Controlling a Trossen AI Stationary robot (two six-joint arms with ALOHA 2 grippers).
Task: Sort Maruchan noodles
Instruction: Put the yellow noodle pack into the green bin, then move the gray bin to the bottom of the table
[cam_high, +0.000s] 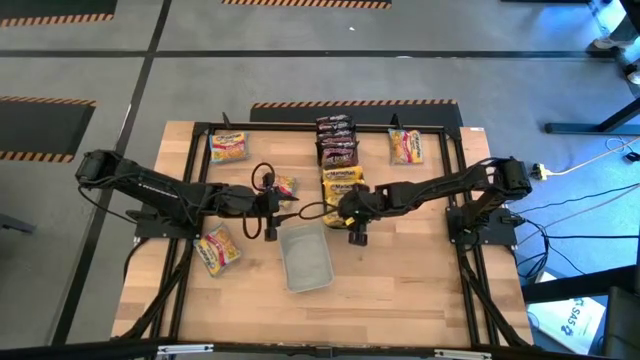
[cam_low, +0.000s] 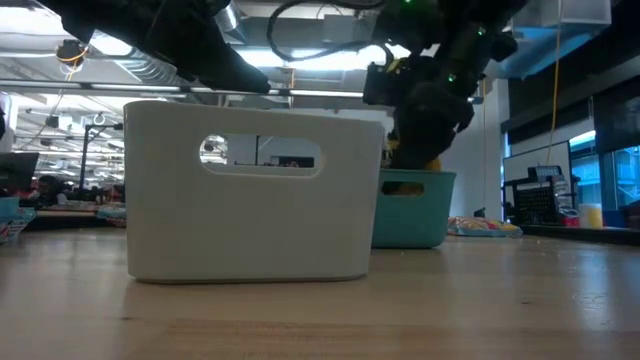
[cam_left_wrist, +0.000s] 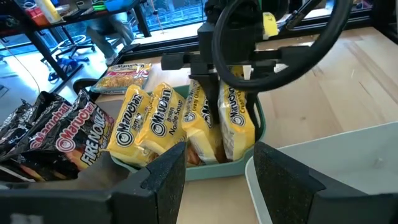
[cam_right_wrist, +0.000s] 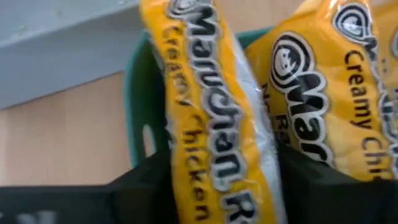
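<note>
Wooden table (cam_high: 400, 290) under both arms, with taped floor beyond it, holds the sorting about half done, by my reckoning. Yellow packets (cam_left_wrist: 149, 124) stand crowded in the teal tray (cam_left_wrist: 258, 121) near the table's middle, and dark red-brown packets (cam_high: 337, 140) lie stacked just behind it. The pale tray (cam_high: 306, 258) in front looks empty. Three pale pink-yellow packets are unsorted and well apart: one at the far left (cam_high: 228, 147), one at the far right (cam_high: 405, 147), one at the near left (cam_high: 218, 248); a fourth (cam_high: 285, 186) lies beside the left gripper (cam_high: 270, 203). The right gripper (cam_right_wrist: 217, 174) hangs over the teal tray, its fingers either side of a yellow packet (cam_right_wrist: 211, 118); whether they grip it I cannot tell. The left gripper's fingers (cam_left_wrist: 165, 180) stand apart, holding nothing.
</note>
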